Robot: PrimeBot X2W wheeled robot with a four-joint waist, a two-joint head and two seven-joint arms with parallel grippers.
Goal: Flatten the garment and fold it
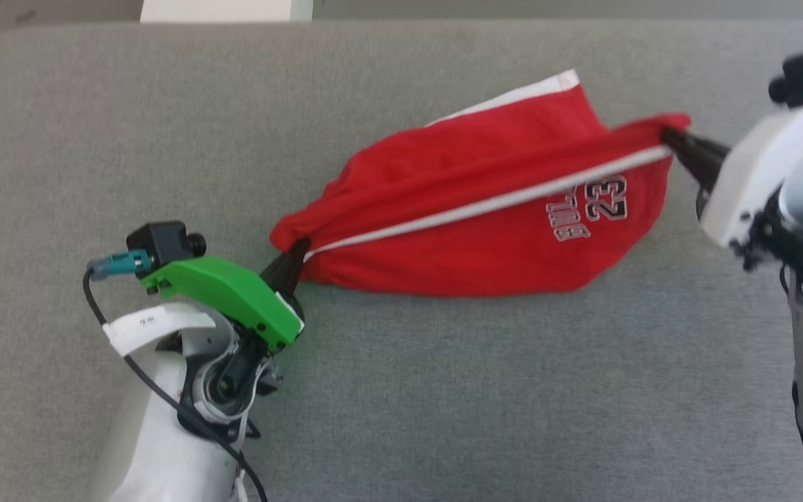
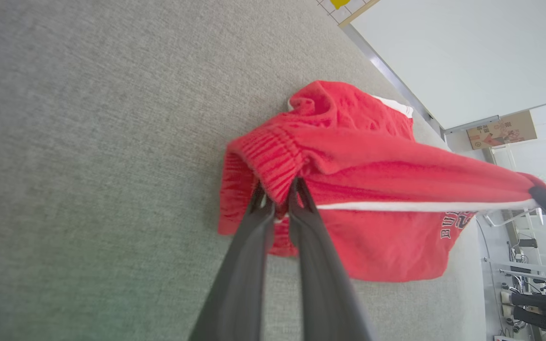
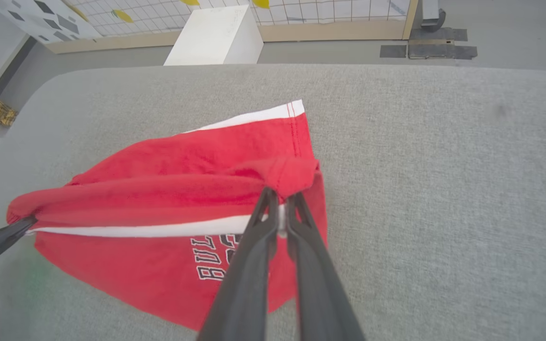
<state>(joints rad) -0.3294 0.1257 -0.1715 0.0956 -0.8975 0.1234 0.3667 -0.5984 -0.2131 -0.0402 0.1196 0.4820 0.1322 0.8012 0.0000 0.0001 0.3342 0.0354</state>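
The garment (image 1: 471, 209), red shorts with a white side stripe and white-edged black "23" lettering, hangs stretched between my two grippers over the grey padded table (image 1: 443, 390). My left gripper (image 1: 295, 252) is shut on the ribbed waistband end at the left; the left wrist view shows the garment (image 2: 372, 189) pinched at my left gripper (image 2: 277, 192). My right gripper (image 1: 673, 139) is shut on the far right end of the striped side. The right wrist view has the garment (image 3: 159, 189) gathered at my right gripper (image 3: 280, 201). One white-trimmed hem lies on the table behind.
A white box (image 3: 216, 35) stands on the floor beyond the table's far edge. A gridded panel stands behind it. Shelving and a cardboard box (image 2: 503, 130) show past the table's end in the left wrist view.
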